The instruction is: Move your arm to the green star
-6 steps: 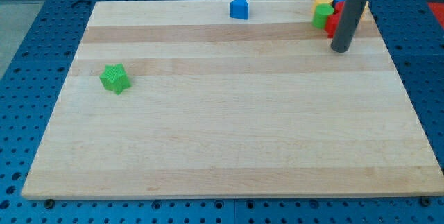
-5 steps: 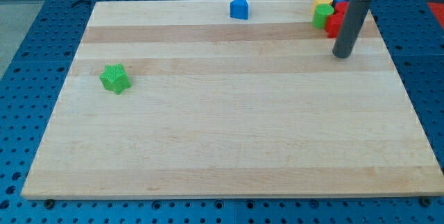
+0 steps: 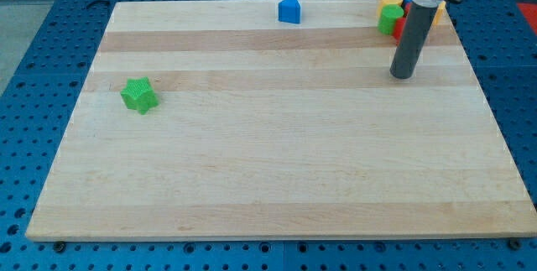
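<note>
The green star is a small bright green block with short blunt points and a ribbed surface. It lies flat on the wooden board, and one point looks toward the view's bottom right. It has no clear long axis, because its outline is almost equally wide in all directions.

My tip stands on the board, and the star is far from it, toward the view's left and a little lower. The rod has no jaws, so it grasps nothing and touches no block.

Above my tip, toward the view's top, there is a tight group of blocks: a green block, a yellow block and a red block, partly hidden by the rod. A blue block with a pointed top is toward the view's top left of my tip, well apart. Between my tip and the star the board carries no block.
</note>
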